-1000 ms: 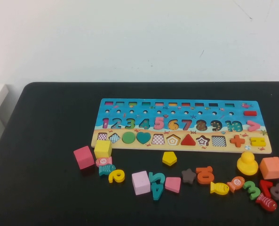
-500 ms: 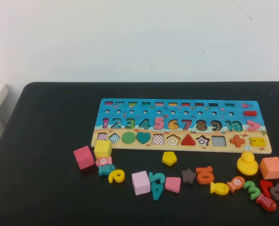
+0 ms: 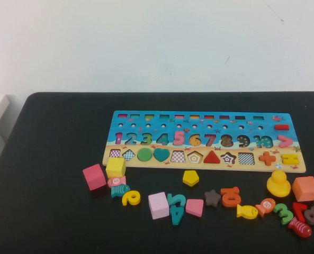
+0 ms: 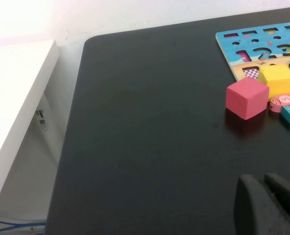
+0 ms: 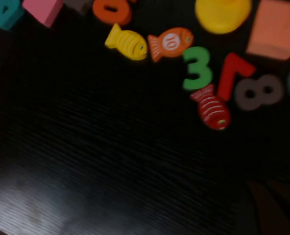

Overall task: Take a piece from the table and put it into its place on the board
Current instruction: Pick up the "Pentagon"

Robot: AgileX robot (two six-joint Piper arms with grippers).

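Plain white wall [image 3: 157, 42] behind, faint scuff marks near its upper right, black matte counter [image 3: 51, 222] with rounded corners (a dull sheen on its near surface), white furniture [image 4: 12, 107] beside its left edge, even light

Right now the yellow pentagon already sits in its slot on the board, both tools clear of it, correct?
No. The high view shows the yellow pentagon lying on the table just in front of the board, its slot empty. Both tools are clear of it.

We are seeing only dark fingertip edges of the left gripper [image 4: 272, 205] and right gripper [image 5: 269, 208], both being cropped.
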